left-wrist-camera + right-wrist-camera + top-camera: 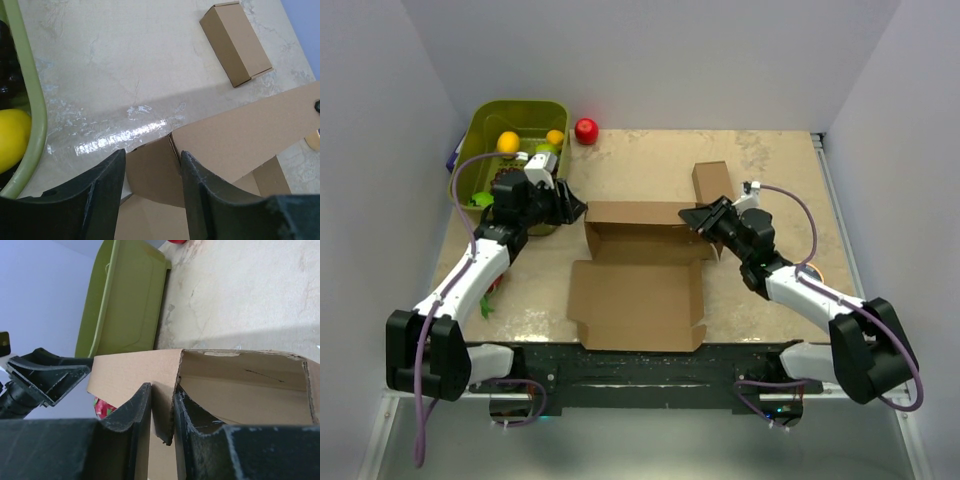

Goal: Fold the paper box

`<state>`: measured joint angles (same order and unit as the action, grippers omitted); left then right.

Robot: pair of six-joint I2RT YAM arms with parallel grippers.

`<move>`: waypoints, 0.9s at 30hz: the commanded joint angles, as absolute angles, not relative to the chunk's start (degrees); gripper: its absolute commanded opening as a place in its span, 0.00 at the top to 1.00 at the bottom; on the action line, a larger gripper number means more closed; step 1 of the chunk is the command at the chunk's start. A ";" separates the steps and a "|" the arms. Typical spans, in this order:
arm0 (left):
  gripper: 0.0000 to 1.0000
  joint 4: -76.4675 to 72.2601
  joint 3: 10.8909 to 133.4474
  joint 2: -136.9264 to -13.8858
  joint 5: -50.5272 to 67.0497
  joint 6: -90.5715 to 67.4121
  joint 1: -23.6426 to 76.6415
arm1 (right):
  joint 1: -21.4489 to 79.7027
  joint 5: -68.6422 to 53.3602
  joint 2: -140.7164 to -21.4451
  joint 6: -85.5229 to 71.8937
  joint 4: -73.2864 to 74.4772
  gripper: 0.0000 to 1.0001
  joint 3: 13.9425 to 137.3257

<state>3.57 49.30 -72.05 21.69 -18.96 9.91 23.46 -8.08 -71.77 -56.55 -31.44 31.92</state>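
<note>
So the biggest thing you've got is the pale marbled surface [770,170]. The paper box [635,300] sits in the middle of it, between the two arms and closer to the near edge. The front panel lies flat toward the bases, and the back part has its walls standing up, so it's a shallow half-formed tray.

The green bin [478,135] is at the far left corner, right behind your left arm.

Your left pincer [152,159] is at the back left corner of the box. The fingers are spread apart on either side of the raised side flap, and the gap is way wider than the cardboard, so it's open and not clamping.

Your right pincer [162,388] is at the back right corner. The fingers are close together with the upright cardboard wall filling the slot between them, so it's pinching the box wall.

The small closed cardboard box [712,180] sits just behind the right pincer, near the paper box. I can't tell if the two boxes touch.

There's a red apple [586,130] on the surface just beside the bin's right edge. Inside the bin you can see a yellow fruit [508,142] and a smaller orange one [555,137].
</note>
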 commanded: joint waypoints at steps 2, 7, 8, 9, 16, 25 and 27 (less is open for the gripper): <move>0.47 3.34 47.73 -73.12 25.40 -19.60 8.79 | 22.06 -9.40 -72.77 -53.61 -35.16 0.86 33.93; 0.42 2.03 46.76 -72.69 27.77 -20.04 8.70 | 21.62 -9.76 -73.30 -52.91 -34.10 0.86 34.80; 0.42 1.76 46.67 -72.34 28.12 -20.21 8.70 | 21.62 -9.67 -73.21 -52.65 -33.84 0.87 34.89; 0.41 1.41 46.41 -72.16 28.47 -20.39 8.70 | 21.53 -9.58 -73.13 -52.65 -33.58 0.86 34.98; 0.35 -2.37 44.74 -71.89 33.05 -21.45 8.70 | 21.36 -9.49 -73.13 -52.47 -32.78 0.86 35.16; 0.52 -0.62 43.68 -73.73 33.14 -21.53 8.70 | 21.27 -9.14 -73.48 -52.47 -32.61 0.87 35.07; 0.58 -0.09 43.94 -74.44 32.35 -21.01 8.70 | 21.27 -9.05 -73.39 -52.56 -32.52 0.87 34.98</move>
